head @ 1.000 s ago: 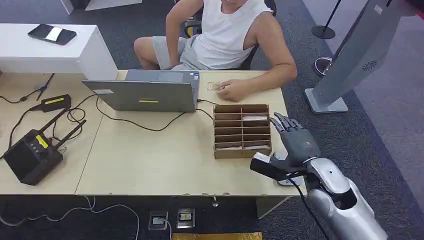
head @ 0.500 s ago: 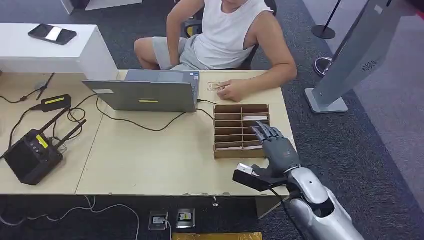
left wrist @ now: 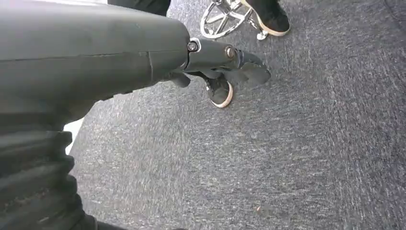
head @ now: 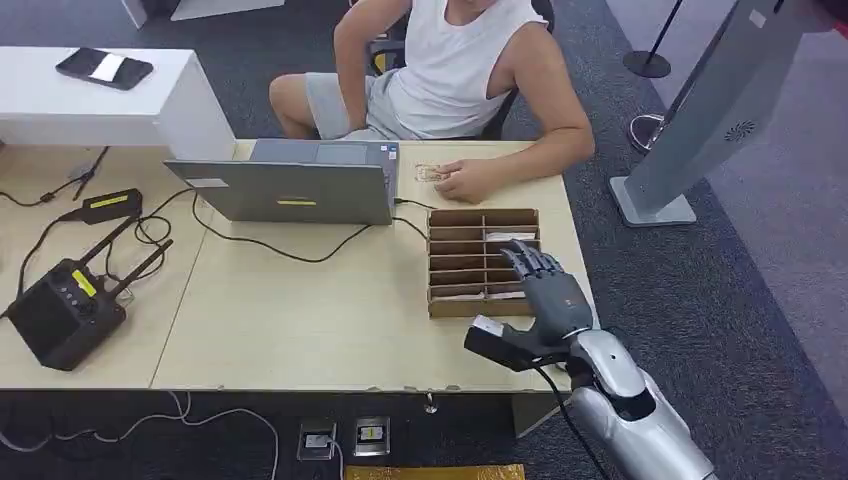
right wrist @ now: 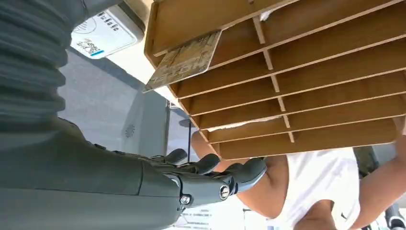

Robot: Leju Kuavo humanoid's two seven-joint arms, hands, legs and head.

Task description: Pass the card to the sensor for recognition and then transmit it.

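**Robot hand over the card rack at the counter's right end**

Cards sit in a wooden rack (head: 484, 261) near the right end of the counter (head: 300, 320), centre-right of the head view. The rack has two columns of slots; the head view shows pale cards in a few of them, and I cannot count them exactly. In the right wrist view one card (right wrist: 184, 61) juts out of a slot at the rack's outer edge, and a white sensor (right wrist: 106, 31) lies on the counter just beside that corner.

The right robot hand (head: 548, 292) hovers over the rack's lower right corner, fingers spread and holding nothing. Its arm comes in from the lower right, across the counter's front edge. Dark carpet lies to the right of the counter, with a grey kiosk stand (head: 700, 120) at the upper right, well apart from the rack.

The left robot hand (left wrist: 225, 60) hangs over carpeted floor; whether its fingers are apart or curled I cannot tell.

One person (head: 450, 70) sits at the far edge, a hand (head: 465, 180) resting on the counter just above the rack. One laptop (head: 300, 185) stands left of the rack, one black controller (head: 65, 310) at the lower left, with bare counter between them.
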